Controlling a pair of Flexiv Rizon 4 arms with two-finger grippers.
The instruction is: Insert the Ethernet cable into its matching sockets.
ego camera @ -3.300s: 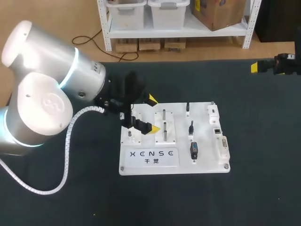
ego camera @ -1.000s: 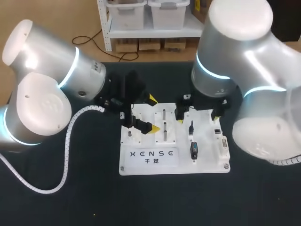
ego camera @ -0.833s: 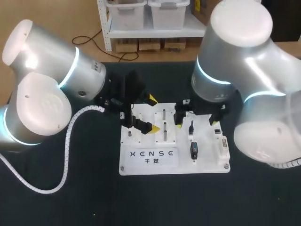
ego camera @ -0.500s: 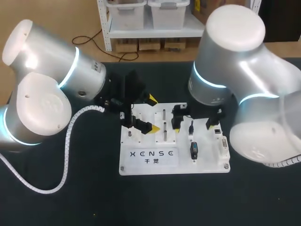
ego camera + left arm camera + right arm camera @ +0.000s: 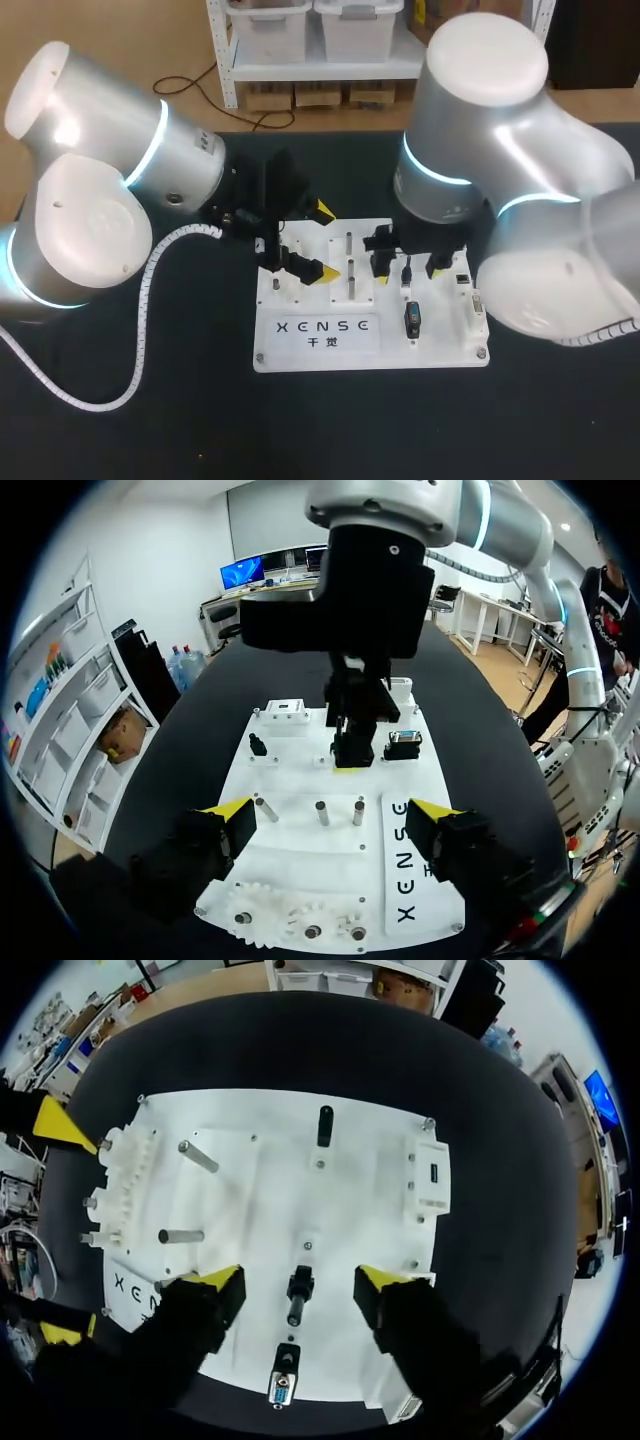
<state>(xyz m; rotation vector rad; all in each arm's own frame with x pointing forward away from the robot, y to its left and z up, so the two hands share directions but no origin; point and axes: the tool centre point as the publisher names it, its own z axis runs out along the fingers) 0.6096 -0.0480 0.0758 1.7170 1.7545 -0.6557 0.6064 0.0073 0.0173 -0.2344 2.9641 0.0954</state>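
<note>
**A:** R end effector (image 5: 300,1278), state?
**B:** Wide open, holds nothing. One finger each side of the black Ethernet plug (image 5: 406,269), neither touching.
**A:** Plug's loc.?
**B:** Upright on white board (image 5: 445,335), right-of-centre. Blue-faced connector (image 5: 412,320) just beside it. Board lies flat on dark desk (image 5: 200,420).
**A:** L end effector (image 5: 331,810)?
**B:** Open too, nothing in it. Hangs over board's L part, above metal pegs (image 5: 321,812).

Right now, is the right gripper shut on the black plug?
No, the right gripper is open, its yellow tips clear on either side of the black plug.
</note>
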